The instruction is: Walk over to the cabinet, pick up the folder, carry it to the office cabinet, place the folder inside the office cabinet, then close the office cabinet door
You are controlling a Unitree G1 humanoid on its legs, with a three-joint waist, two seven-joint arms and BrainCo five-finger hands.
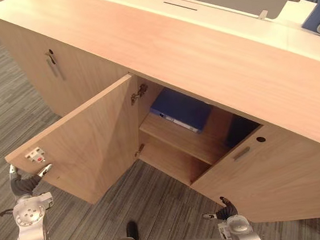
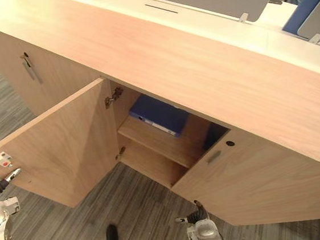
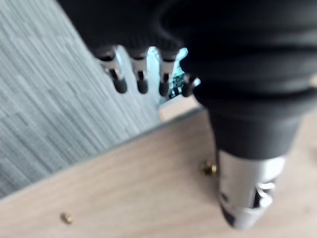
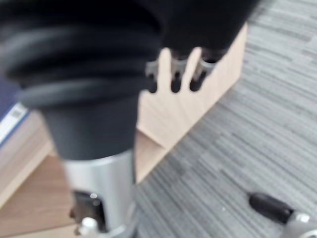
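The folder [image 1: 180, 109] lies on the upper shelf [image 1: 179, 140] inside the cabinet [image 1: 199, 53], whose left door [image 1: 88, 145] stands open toward the near left. The left hand [image 1: 23, 183] is at that door's outer edge, fingers loosely straight and holding nothing. The right hand [image 1: 228, 209] hangs near, in front of the right door [image 1: 281, 182], fingers relaxed and empty.

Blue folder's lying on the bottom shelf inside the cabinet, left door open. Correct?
Not quite. The blue folder lies on the upper shelf, not the bottom one; the left eye view shows the lower compartment beneath it. The rest holds: it is inside the cabinet and the left door is open.
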